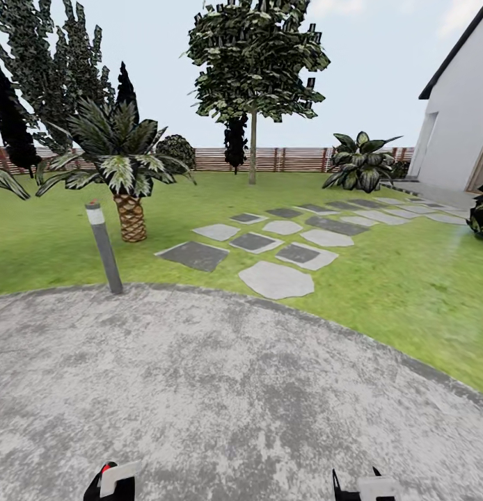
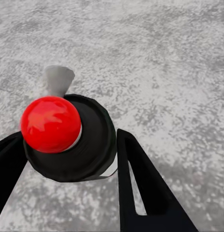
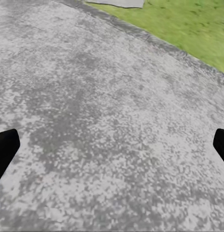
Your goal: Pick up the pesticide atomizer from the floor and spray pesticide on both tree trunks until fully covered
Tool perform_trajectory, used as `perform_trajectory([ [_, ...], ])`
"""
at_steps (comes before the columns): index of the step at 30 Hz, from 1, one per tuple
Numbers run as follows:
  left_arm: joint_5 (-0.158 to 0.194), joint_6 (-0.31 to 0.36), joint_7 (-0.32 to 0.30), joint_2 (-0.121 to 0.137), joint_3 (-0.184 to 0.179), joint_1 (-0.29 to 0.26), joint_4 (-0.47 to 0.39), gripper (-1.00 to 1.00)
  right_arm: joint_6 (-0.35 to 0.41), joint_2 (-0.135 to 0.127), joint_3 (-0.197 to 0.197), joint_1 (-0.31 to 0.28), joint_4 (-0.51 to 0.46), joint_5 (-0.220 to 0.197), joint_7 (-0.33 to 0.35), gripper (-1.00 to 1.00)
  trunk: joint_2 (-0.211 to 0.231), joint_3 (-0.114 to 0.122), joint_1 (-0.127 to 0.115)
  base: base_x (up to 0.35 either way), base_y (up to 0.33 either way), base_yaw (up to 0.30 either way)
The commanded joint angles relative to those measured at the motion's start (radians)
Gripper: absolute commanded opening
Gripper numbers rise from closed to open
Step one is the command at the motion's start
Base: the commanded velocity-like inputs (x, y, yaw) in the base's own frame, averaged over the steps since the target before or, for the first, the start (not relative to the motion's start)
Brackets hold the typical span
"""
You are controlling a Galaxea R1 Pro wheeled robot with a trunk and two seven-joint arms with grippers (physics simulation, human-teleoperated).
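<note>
In the left wrist view the pesticide atomizer (image 2: 68, 145) shows its round black top with a red ball on it, and my left gripper (image 2: 68, 162) is shut on it, one black finger on each side. In the head view its red spot (image 1: 104, 470) peeks out at the bottom edge, at the left gripper (image 1: 106, 488). My right gripper (image 1: 356, 491) hangs low at the bottom right; its fingertips stand wide apart over bare gravel, open (image 3: 112, 147). A tall tree (image 1: 252, 149) with a pale straight trunk stands far across the lawn. Another dark-green tree (image 1: 57, 76) rises at the left, its trunk hidden.
I stand on a round grey gravel pad (image 1: 220, 390). A grey bollard post (image 1: 105, 247) stands at its left rim, with a short palm (image 1: 129, 209) behind it. Stepping stones (image 1: 276, 278) lead across the grass toward a white house (image 1: 461, 118). A slat fence (image 1: 297, 158) closes the back.
</note>
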Motion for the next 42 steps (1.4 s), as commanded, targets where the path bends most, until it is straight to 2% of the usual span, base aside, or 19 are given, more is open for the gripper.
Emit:
perform_trajectory([
  [1, 0.0, 0.0, 0.0, 0.0, 0.0, 0.0, 0.0, -1.0, 0.0, 0.0, 0.0, 0.0, 0.0, 0.0, 0.0, 1.0, 0.0, 0.0, 0.0, 0.34, 0.0, 0.0],
  [42, 0.001, -0.001, 0.0, 0.002, 0.003, 0.0, 0.0, -1.0, 0.0, 0.0, 0.0, 0.0, 0.0, 0.0, 0.001, 1.0, 0.0, 0.0, 0.0, 0.34, 0.0, 0.0],
])
